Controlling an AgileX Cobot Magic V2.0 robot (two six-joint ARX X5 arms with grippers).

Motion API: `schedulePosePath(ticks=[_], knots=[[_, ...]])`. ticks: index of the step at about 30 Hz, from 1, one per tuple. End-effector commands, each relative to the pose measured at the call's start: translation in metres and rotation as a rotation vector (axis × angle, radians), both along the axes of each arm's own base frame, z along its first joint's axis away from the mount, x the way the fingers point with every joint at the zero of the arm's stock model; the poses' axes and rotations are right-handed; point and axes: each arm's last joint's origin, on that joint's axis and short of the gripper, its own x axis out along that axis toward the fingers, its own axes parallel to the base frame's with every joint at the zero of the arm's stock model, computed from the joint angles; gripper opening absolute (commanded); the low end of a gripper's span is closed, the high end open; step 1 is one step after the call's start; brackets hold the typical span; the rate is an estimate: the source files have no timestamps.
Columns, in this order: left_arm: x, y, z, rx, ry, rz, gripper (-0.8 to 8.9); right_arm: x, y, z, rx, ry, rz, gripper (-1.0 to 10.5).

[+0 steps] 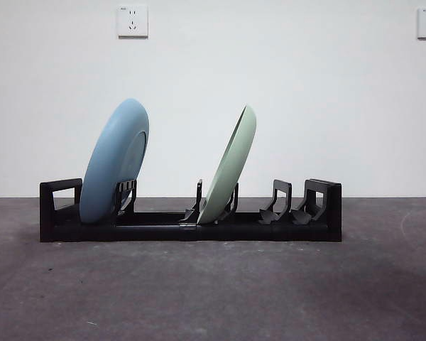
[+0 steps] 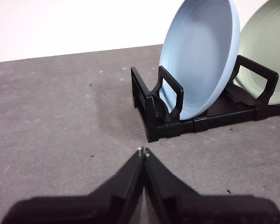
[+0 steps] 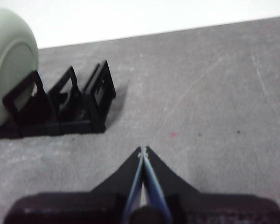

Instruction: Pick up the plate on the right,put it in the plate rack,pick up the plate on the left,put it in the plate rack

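Front view, blue plate [image 1: 115, 162] and green plate [image 1: 231, 168] leaning in plate rack [image 1: 192, 229] (right slots free)

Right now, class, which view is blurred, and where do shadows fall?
Right wrist view: soft, the green plate and plate rack fuzzy. Left wrist view: sharp, a faint shadow on the table beside the blue plate. Front view: crisp, darker floor beneath the rack.

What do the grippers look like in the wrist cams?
Left gripper: two matte black wedge-shaped jaws tapering to small pale tips, on a broad black base. Right gripper: the same black wedges, with bluish inner faces. No cables or markings visible.
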Motion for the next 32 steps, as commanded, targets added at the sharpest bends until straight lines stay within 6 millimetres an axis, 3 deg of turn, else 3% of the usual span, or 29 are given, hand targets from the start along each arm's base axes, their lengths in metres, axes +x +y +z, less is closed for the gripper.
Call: schedulePosePath(ticks=[1,32], knots=[[0.0006,0.0003,-0.0042,0.001,0.010,0.004,-0.03,0.0008,0.0002,-0.0040,0.015,0.002,-0.001,0.1],[0.0006,0.0003,-0.0043,0.001,0.010,0.003,-0.03,0.0010,0.0000,-0.0041,0.036,0.009,-0.013,0.1]])
